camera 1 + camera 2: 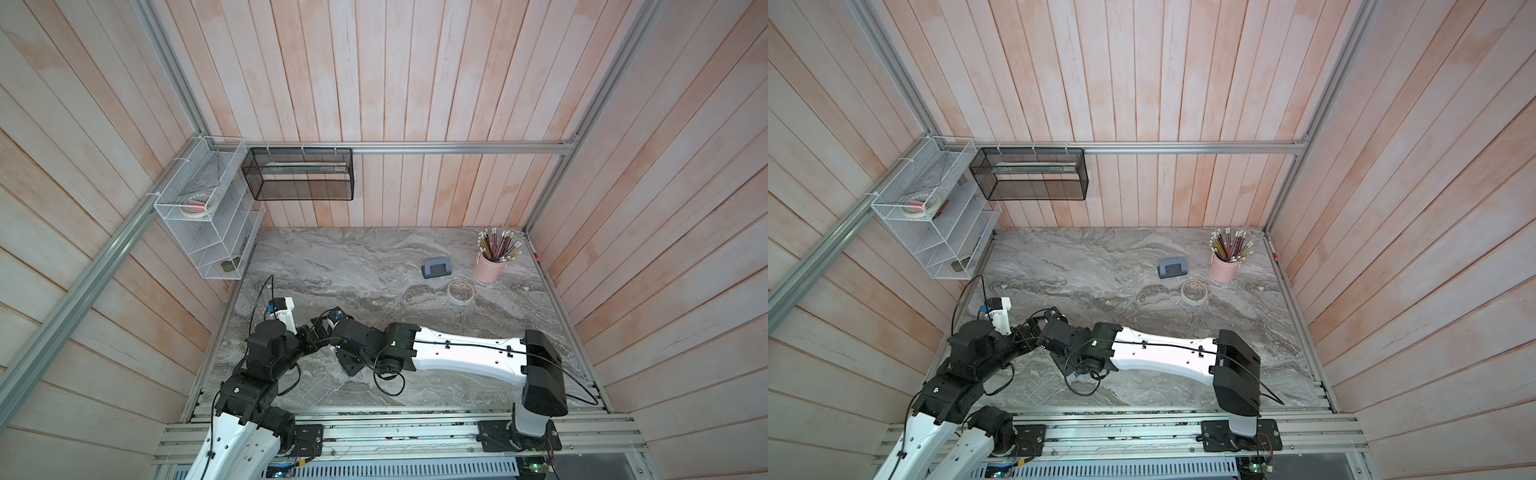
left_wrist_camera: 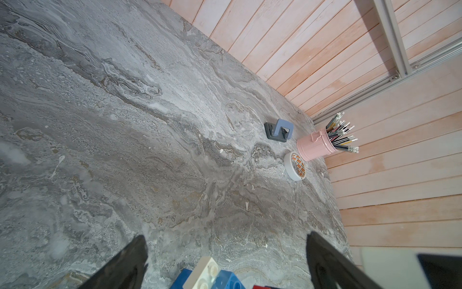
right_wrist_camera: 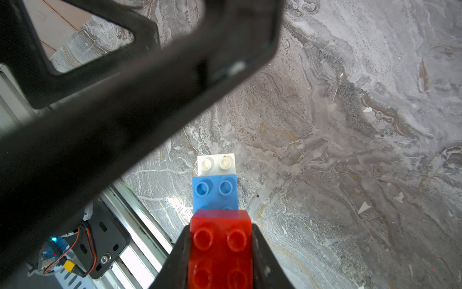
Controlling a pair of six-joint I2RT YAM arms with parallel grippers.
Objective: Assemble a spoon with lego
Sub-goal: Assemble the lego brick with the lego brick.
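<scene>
One grey marbled tabletop carries everything. Over its near left part two white-and-black robot arms meet: the right arm reaches leftward along the near edge, and the left arm folds in from the near left corner. Well apart, at the far right, stand a pink metal cup of pencils, a white roll of tape and a grey-blue hole punch.

The left gripper has its black fingers spread wide and grips nothing. The right gripper is clamped on the spoon, a joined row of studded plastic bricks, and pinches its red brick by the two long sides. In both top views the arms hide the spoon. It hangs above the table.

The spoon's long axis runs straight out from the right gripper: red, then a blue brick, then a white brick at the free end. That white end lies inside the left gripper's gap, apparently touching neither finger. The left gripper is the nearer free hand. I judge that a bracing grip would need its jaws to close across the row's narrow width at the white and blue bricks.
</scene>
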